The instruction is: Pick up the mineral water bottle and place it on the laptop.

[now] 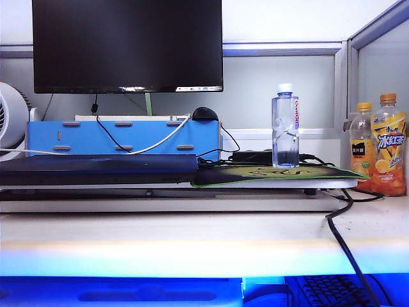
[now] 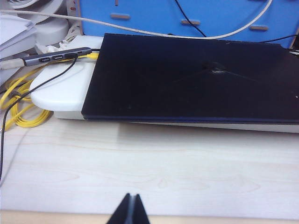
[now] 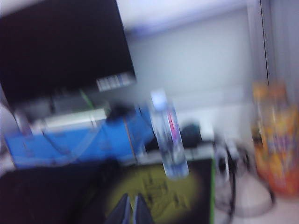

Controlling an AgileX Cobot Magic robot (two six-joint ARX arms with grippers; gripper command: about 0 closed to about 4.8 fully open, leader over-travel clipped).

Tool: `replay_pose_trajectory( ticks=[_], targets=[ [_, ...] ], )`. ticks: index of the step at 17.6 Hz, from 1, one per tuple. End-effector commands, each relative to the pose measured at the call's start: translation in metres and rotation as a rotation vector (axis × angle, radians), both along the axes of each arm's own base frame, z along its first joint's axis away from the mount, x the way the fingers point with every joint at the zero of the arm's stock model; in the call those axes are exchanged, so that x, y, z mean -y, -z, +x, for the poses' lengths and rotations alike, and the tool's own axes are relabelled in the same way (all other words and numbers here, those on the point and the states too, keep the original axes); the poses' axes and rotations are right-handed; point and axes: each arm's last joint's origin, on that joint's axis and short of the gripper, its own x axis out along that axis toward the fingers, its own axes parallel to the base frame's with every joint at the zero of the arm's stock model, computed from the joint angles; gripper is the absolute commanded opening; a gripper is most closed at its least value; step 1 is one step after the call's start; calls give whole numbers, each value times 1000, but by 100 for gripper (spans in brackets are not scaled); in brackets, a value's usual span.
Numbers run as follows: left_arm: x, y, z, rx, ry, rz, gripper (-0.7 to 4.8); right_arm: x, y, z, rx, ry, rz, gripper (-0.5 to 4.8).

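Exterior view: pale wooden desk [image 1: 192, 240] in a grey-partitioned cubicle, large black monitor [image 1: 128, 45] at the back above a blue slotted box [image 1: 121, 137]. Tall clear plastic mineral water bottle with white cap [image 1: 285, 126] stood upright, long axis vertical, on the green-edged dark mouse mat [image 1: 268, 174], right of the thin flat navy-black laptop [image 1: 99, 168] lying closed on a white riser. Two orange drink bottles [image 1: 380, 147] stood far right. No arm visible.

Left wrist view: left gripper [image 2: 130, 211] hung low over bare desk, level, facing the laptop [image 2: 196, 79], fingers pressed together, holding nothing.

Right wrist view: blurred, tilted. Right gripper [image 3: 130, 210] near the mat, fingertips close together, empty, pointing toward the bottle [image 3: 168, 135], well apart.
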Motion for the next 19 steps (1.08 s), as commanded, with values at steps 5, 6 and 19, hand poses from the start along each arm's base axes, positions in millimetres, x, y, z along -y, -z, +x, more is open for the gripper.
replay_pose_trajectory(
  ticks=[5, 6, 19],
  targets=[
    [0, 0, 0, 0, 2, 1, -2, -8, -108, 62, -286, -296, -24, 32],
    [0, 0, 0, 0, 2, 1, -2, -10, -115, 72, -294, -375, -24, 32],
    [0, 0, 0, 0, 2, 1, -2, -18, -99, 111, -372, -149, -357, 479]
  ],
)
